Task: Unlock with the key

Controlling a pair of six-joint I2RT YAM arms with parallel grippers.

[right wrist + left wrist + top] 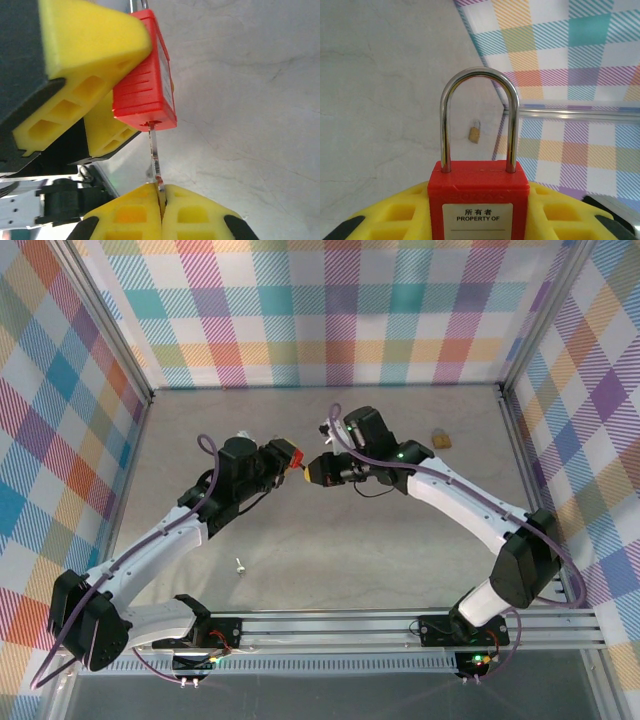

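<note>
"So where is the red safety padlock [290, 452]?"

"Mid-table, off the surface, at the spot where the two arms meet in the overhead view. The left arm comes in from about seven o'clock, the right from about four o'clock."

"What has hold of it?"

"The left gripper [286, 458]. Its yellow pads [85, 50] are clamped on the flat faces of the red body. From the left wrist the steel shackle [479, 100] points to twelve o'clock, both legs seated in the body. A white label below it reads 'PROPERTY OF'."

"And the key [155, 150]?"

"Pinched in the right gripper [310, 469], fingers pressed together around its lower end. From the right wrist the thin silver blade runs from those fingers at six o'clock up to the underside of the padlock at twelve, its tip inside the keyway."

"Has it been turned?"

"Cannot tell from these angles."

"Anything else on the grey table [400, 560]?"

"A small brass padlock [440, 439] lies at about two o'clock from the meeting point, near the right wall and well apart from both grippers. A small silvery object [240, 565], too small to identify, lies at about seven o'clock, just beside the left arm. Pastel plaid walls [320, 310] enclose three sides."
</note>
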